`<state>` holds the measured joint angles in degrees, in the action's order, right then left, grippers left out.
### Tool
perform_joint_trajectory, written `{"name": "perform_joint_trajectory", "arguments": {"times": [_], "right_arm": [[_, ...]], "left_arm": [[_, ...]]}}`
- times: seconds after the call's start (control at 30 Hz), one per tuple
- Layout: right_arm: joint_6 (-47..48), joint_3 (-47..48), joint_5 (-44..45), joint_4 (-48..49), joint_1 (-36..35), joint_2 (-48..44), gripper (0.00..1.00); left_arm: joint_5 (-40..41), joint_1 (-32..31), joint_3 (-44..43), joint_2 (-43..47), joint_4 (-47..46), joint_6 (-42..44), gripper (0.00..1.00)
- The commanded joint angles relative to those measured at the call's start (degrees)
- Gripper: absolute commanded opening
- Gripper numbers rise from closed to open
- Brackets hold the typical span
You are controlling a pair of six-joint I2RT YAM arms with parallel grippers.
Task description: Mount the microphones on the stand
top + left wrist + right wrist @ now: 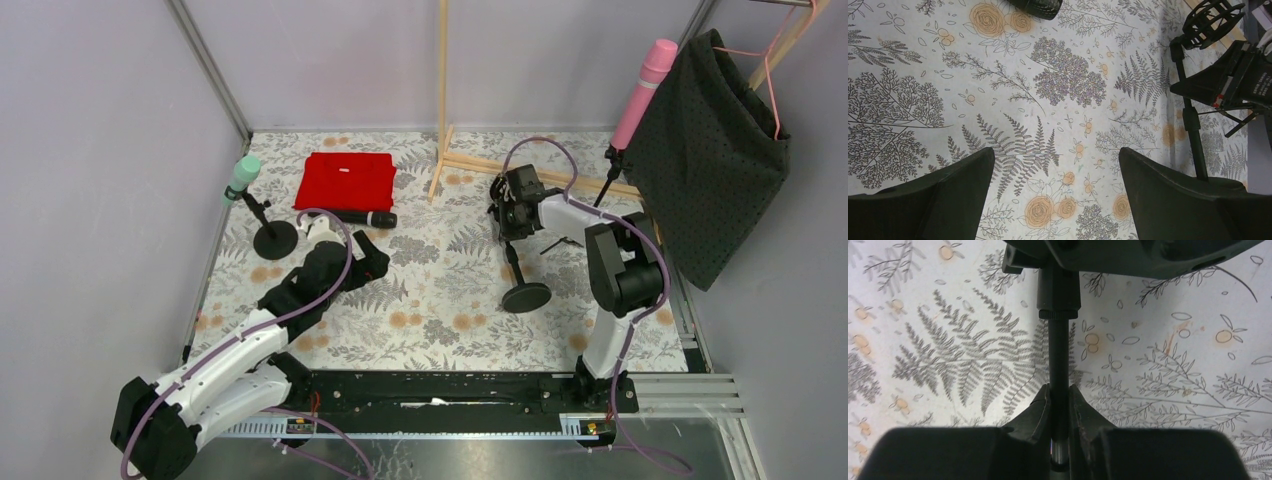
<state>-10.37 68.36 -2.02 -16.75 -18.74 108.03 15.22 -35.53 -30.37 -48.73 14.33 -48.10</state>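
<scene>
Right jaws: pinched tight on the thin pole of the middle stand (pixel 1059 365).
Left jaws: spread wide, with nothing held between them, over the flowered worktop (pixel 1063 115).
Black microphone (pixel 366 219): laid flat on the worktop, touching the near edge of the red cloth (pixel 345 180). It is near the left jaws but apart from them, and well apart from the right jaws.
Middle stand: tipped over, with its round foot toward the front and its clip (pixel 1212 17) toward the back.
Green microphone (pixel 242 175): clipped on a small stand (pixel 274 240) at the left side.
Pink microphone (pixel 645 88): set on a stand at the back right, just beside a hung black cloth (pixel 715 150).
Other things: a wooden frame (pixel 443 100) is seen at the back, behind the middle stand.
</scene>
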Motion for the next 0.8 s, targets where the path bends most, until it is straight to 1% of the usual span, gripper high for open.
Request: {"name": "perform_joint_trajectory", "arguments": {"times": [0.0, 0.2, 0.37, 0.47, 0.53, 0.67, 0.77], "right_arm": [[0.5, -0.9, -3.9, 2.9, -0.1, -9.3, 0.0], [-0.4, -3.8, -6.8, 8.4, -2.4, -19.4, 0.0], [-2.2, -8.9, -8.7, 18.4, -6.2, -26.6, 0.0], [-3.2, -15.2, -9.7, 29.9, -8.1, -29.4, 0.0], [-3.9, -20.1, -10.3, 40.7, -9.1, -30.2, 0.0], [-6.0, -28.6, -10.3, 59.2, -10.7, -29.5, 0.0], [-7.1, -32.4, -9.5, 69.4, -11.3, -28.3, 0.0]], "left_arm": [[0.5, 0.4, 0.1, 1.6, -0.2, -0.3, 0.99], [1.0, 0.5, 0.0, 2.2, 0.3, -0.4, 0.99], [1.0, 0.6, -0.2, 2.9, 0.1, -0.2, 0.99], [1.1, 0.6, -0.4, 3.2, -0.1, 0.2, 0.99], [1.0, 0.6, -0.5, 3.4, -0.5, 0.5, 0.99], [1.3, 0.7, -0.6, 3.5, -1.0, 1.0, 0.99], [1.3, 0.7, -0.8, 3.5, -1.0, 1.5, 0.99]]}}
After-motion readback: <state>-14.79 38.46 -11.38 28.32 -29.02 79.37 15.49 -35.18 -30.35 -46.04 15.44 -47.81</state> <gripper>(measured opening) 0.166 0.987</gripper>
